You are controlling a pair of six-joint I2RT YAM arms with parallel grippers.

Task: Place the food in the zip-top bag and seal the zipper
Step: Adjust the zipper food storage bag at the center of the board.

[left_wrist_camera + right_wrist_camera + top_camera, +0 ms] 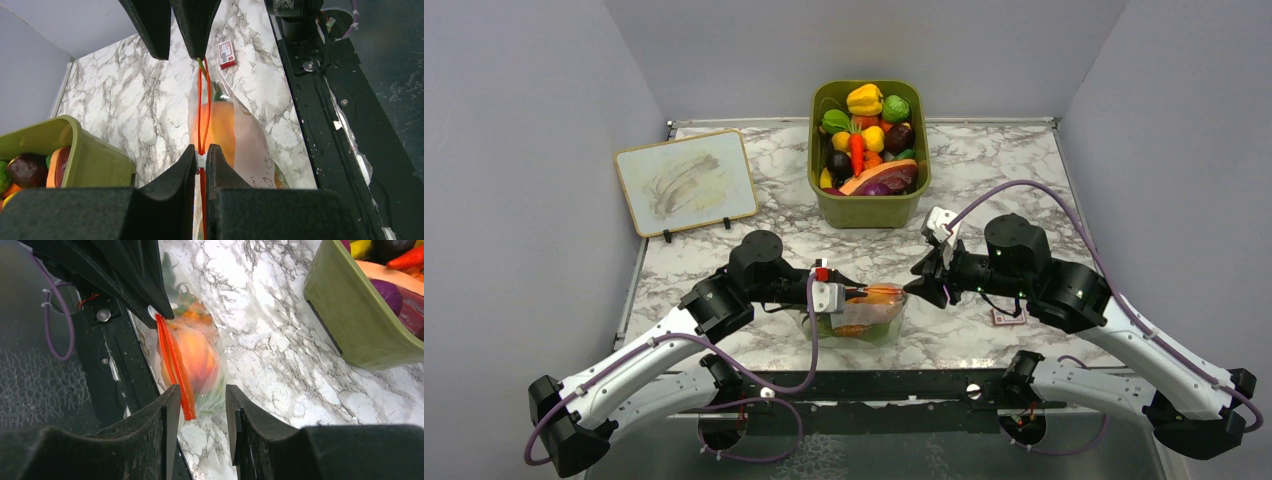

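The left gripper [200, 152] is pressed together on one end of the zipper [175, 367], pinching the orange-red strip and holding that edge up. The zip-top bag [250, 145] hangs below it onto the marble surface [280, 355], between the two grippers. The food is inside, and a round orange-peach fruit [192, 355] shows through the plastic.

The right gripper [201, 389] is spread. The strip's free end lies in its gap, just beside one finger and not yet clamped. The two halves of the strip bow slightly apart along the middle, so the mouth looks unsealed.

To seal it well, first centre the right gripper on the strip so both halves lie flat between the pads, then close firmly. The left gripper should act as the anchor and keep the strip taut. The squeeze can then travel toward the left gripper without the strip buckling or slipping out sideways.
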